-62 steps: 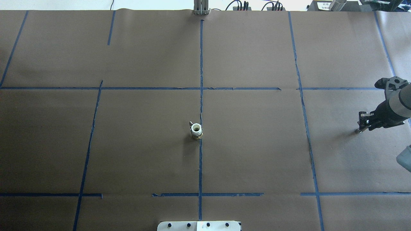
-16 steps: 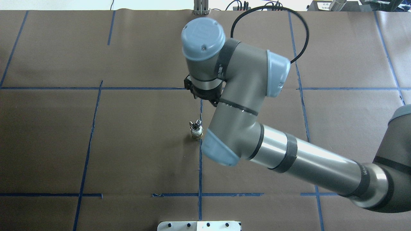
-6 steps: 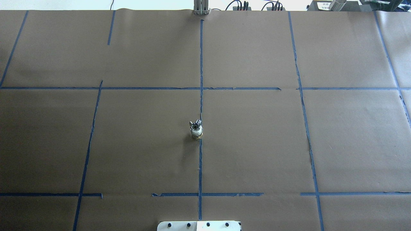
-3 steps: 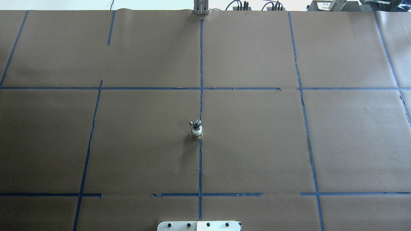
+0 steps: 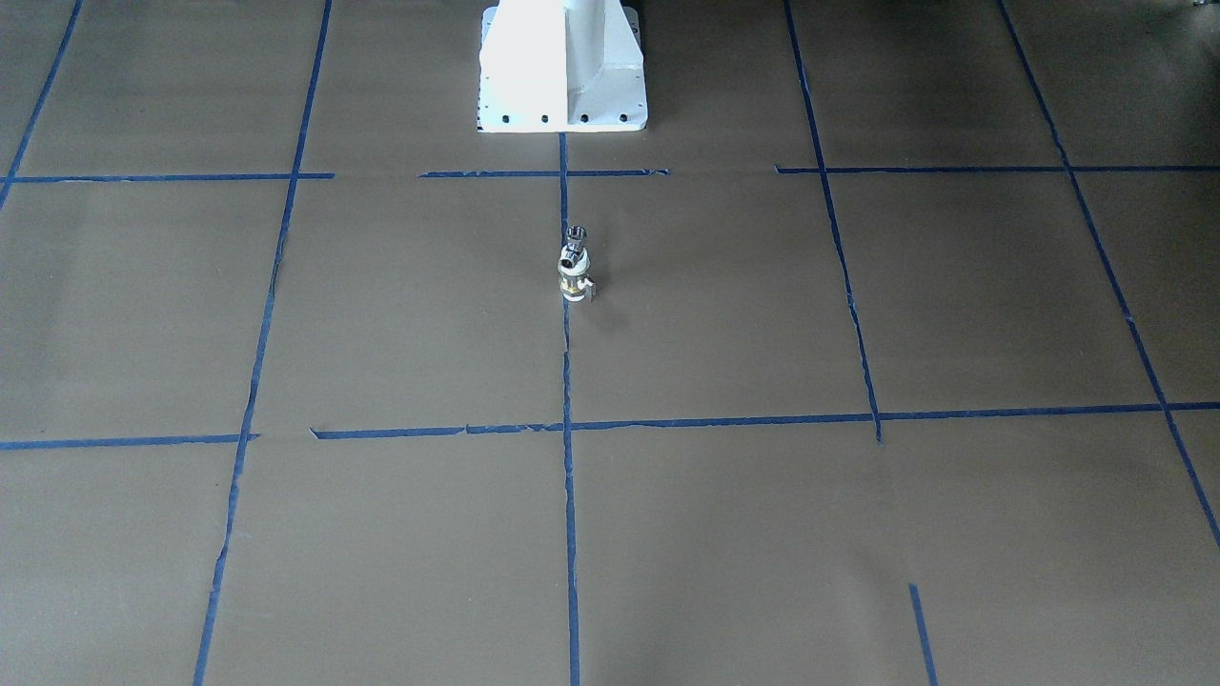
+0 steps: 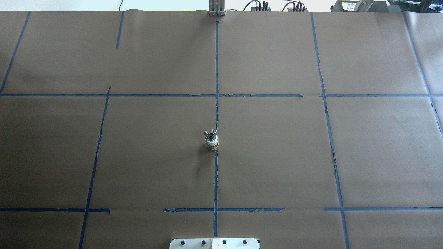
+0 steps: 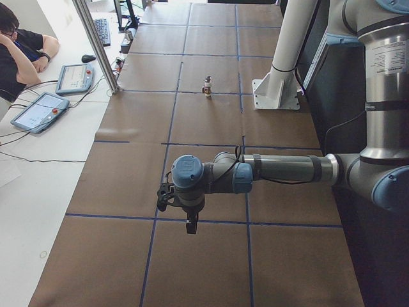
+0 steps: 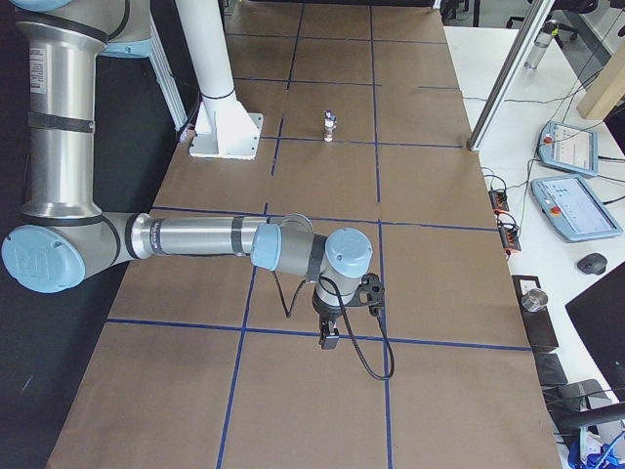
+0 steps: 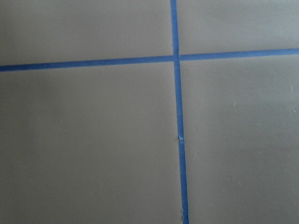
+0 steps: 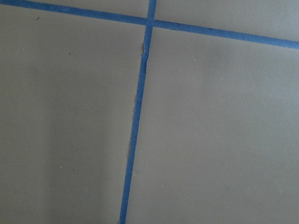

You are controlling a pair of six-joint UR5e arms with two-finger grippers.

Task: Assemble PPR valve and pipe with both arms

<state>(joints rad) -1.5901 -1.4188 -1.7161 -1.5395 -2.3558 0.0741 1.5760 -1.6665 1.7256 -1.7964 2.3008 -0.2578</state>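
Standing far from table edges, pipe atop valve

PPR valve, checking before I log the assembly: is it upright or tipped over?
Upright: the white-ended, brass-middled PPR valve stands on end, with the shiny chrome T-shaped pipe seated on its top.

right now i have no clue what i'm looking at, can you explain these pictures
It is a two-armed robot at a table covered in brown paper with blue tape lines. Two cameras look down on the table, two look from its ends, and one on each wrist sees only paper. At the middle stands a white-and-brass PPR valve with the chrome pipe on top. The left hand and right hand hang over bare paper, far from it; open or shut, I cannot tell.
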